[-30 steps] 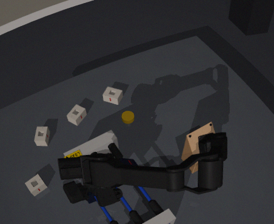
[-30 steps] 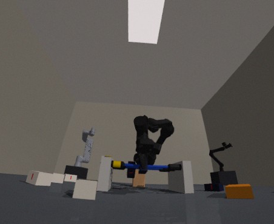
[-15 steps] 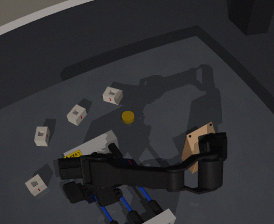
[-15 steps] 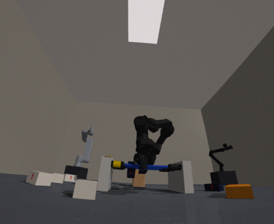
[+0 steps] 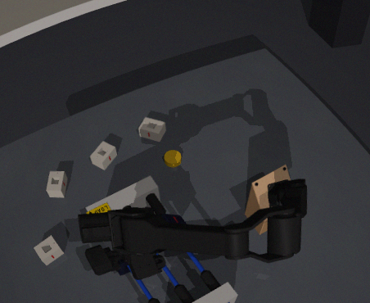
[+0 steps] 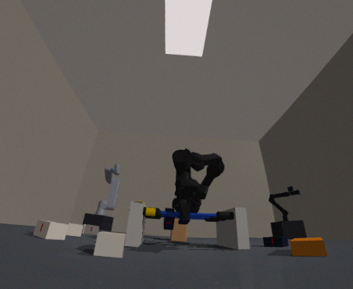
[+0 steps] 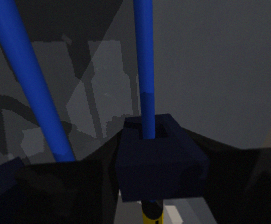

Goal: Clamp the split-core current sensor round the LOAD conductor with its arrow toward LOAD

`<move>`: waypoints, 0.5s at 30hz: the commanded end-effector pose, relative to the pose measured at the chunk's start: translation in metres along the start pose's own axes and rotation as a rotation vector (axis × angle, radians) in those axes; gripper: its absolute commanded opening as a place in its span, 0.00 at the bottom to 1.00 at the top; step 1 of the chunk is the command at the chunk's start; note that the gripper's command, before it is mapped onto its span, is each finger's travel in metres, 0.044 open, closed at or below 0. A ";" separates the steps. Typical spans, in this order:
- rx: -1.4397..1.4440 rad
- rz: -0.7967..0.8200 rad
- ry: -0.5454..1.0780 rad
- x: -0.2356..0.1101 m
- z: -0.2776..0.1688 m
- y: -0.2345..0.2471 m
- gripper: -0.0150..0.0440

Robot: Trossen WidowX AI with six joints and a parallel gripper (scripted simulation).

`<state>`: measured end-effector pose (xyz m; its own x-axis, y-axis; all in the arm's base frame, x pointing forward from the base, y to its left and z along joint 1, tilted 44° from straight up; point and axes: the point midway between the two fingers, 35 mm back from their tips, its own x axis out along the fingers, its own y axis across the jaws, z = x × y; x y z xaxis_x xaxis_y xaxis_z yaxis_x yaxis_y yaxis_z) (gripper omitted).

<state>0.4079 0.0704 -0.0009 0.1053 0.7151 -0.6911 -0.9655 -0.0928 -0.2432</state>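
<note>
Jaws: clamped on the dark navy, blocky split-core sensor [image 7: 158, 157]
Place: sensor sits between them, round the blue rod conductor [image 7: 145, 65]
Handling: likely stiff, light plastic; squeeze its flat side faces
Pointing: arrow unreadable; rod runs lengthwise from the jaws, yellow band [image 7: 151, 216] nearest
Gripper [image 6: 184, 216]: not yet released

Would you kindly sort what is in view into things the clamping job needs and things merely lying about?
Job:
- sensor, gripped by the tool
- blue conductor passing through it
- yellow LOAD label

Lying about:
- white blocks
- yellow disc
- orange box
</note>
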 end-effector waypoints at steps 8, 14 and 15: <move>0.006 -0.014 -0.003 -0.005 0.000 -0.002 0.25; 0.006 -0.014 -0.003 -0.005 0.000 -0.002 0.25; 0.000 0.000 0.000 0.000 0.000 0.000 0.25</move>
<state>0.4079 0.0704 -0.0009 0.1053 0.7151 -0.6911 -0.9655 -0.0929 -0.2432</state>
